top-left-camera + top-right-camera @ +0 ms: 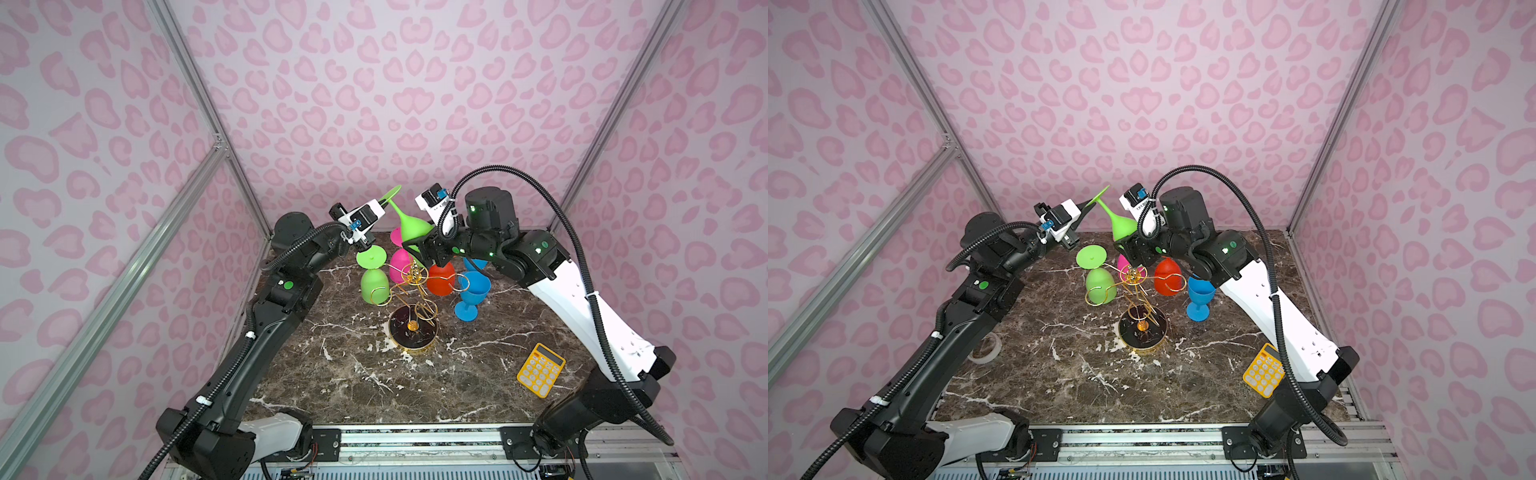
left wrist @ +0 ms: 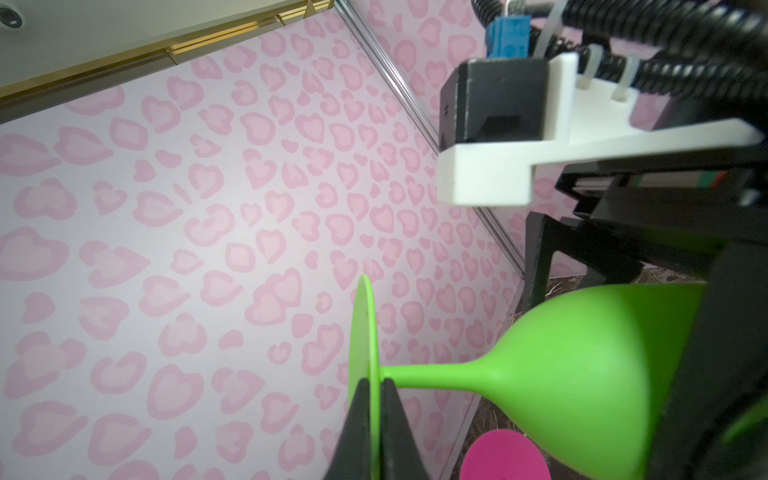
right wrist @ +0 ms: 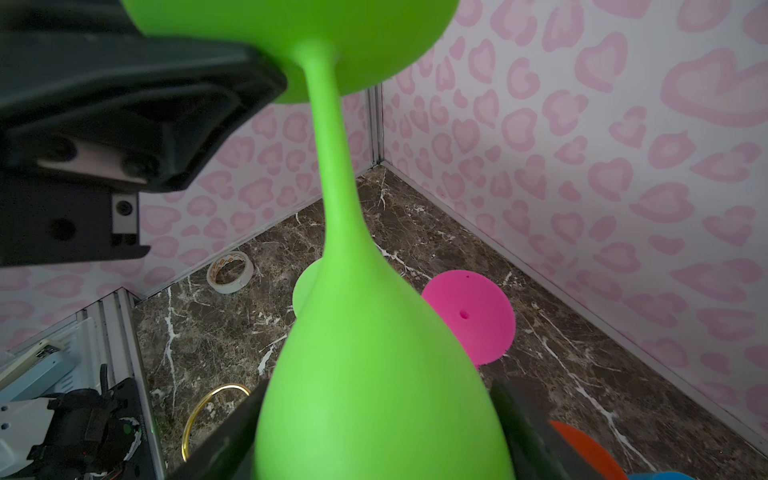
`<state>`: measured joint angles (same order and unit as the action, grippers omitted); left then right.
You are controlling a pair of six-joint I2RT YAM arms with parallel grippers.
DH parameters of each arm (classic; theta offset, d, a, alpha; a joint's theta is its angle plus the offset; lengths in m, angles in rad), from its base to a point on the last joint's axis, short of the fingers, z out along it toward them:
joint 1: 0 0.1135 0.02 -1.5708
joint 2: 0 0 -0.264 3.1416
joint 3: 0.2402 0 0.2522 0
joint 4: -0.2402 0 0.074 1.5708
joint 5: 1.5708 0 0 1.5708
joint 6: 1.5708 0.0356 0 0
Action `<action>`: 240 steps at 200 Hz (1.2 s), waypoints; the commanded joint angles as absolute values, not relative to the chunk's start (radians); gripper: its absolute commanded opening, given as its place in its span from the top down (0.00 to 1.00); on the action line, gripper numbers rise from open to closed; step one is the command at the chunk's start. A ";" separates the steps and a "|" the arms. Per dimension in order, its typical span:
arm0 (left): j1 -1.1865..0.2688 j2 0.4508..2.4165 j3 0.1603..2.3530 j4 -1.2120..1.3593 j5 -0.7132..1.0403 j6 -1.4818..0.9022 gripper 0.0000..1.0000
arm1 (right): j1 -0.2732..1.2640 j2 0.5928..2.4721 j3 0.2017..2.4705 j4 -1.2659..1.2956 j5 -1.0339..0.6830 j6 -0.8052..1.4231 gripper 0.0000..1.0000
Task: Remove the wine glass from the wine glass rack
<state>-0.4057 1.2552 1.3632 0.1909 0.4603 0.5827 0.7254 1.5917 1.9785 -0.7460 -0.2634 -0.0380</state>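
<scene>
Left wrist view: our left gripper (image 2: 375, 388) pinches the foot of the wine glass (image 2: 582, 365), aloft above the wine glass rack (image 1: 413, 291) near the middle of the tabletop (image 1: 353, 374). The stem slants down to our right gripper (image 3: 374, 436), which straddles the bowl, hold unclear.

Marble table (image 1: 353, 386) bears wine glass rack (image 1: 413, 332), blue glass (image 1: 471, 295), yellow calculator (image 1: 541, 370), tape roll (image 1: 985, 348).

Left tool (image 2: 375, 384) clamped; right tool (image 3: 374, 395) wide, grip unclear.
</scene>
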 commanded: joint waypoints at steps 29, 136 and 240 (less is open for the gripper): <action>-0.408 1.274 1.374 0.300 0.417 0.451 0.97 | 0.729 1.522 1.921 -0.697 -0.259 -0.013 0.07; -0.331 1.320 1.401 0.324 0.446 0.031 0.97 | 0.616 0.941 1.414 -0.243 -0.219 0.034 0.08; -0.305 1.306 1.370 0.324 0.545 -0.150 0.97 | 0.479 1.170 1.438 -0.136 -0.479 0.209 0.42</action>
<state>-0.3069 1.3159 1.3739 0.2848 0.5198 -0.1173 0.4782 1.1240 1.4189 -0.2108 -0.4160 0.1551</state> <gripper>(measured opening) 0.069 0.583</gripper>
